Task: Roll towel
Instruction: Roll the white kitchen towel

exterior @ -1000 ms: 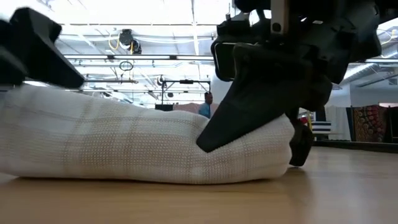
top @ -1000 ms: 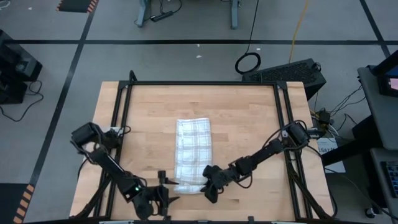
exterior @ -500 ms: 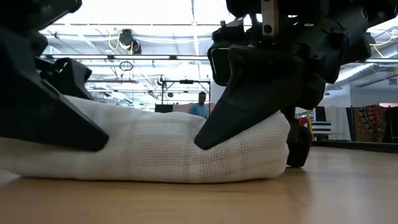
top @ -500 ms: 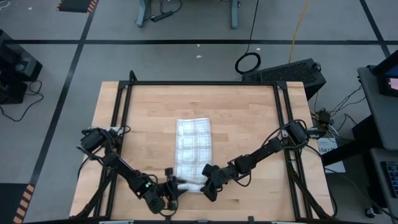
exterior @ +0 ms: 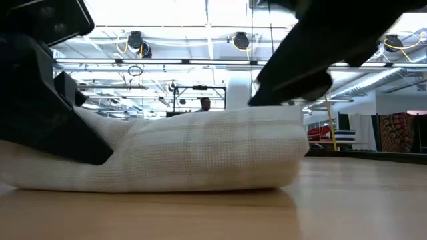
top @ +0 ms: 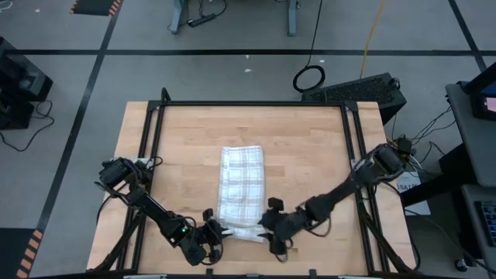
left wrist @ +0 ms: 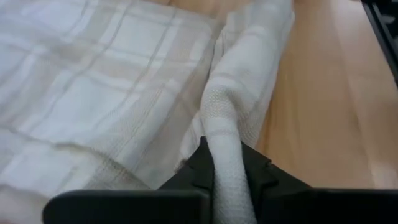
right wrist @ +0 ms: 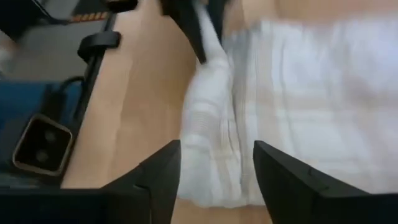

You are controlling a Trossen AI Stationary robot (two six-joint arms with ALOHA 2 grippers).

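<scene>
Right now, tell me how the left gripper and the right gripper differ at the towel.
The left gripper is pinched shut on a fold of the towel; the right gripper stands open, holding nothing. The left sits at the roll's left end, the right just off its right end. Both are at the towel's near, rolled edge.

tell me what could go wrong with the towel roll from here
1. The left gripper is shut on only a thin pinch of the towel at its near edge; that fold might slip out as the roll starts.
2. The right gripper has its jaws open, off the cloth, so the rolled near edge may loosen on that side.
3. With one end held, the roll could skew across the table.
</scene>
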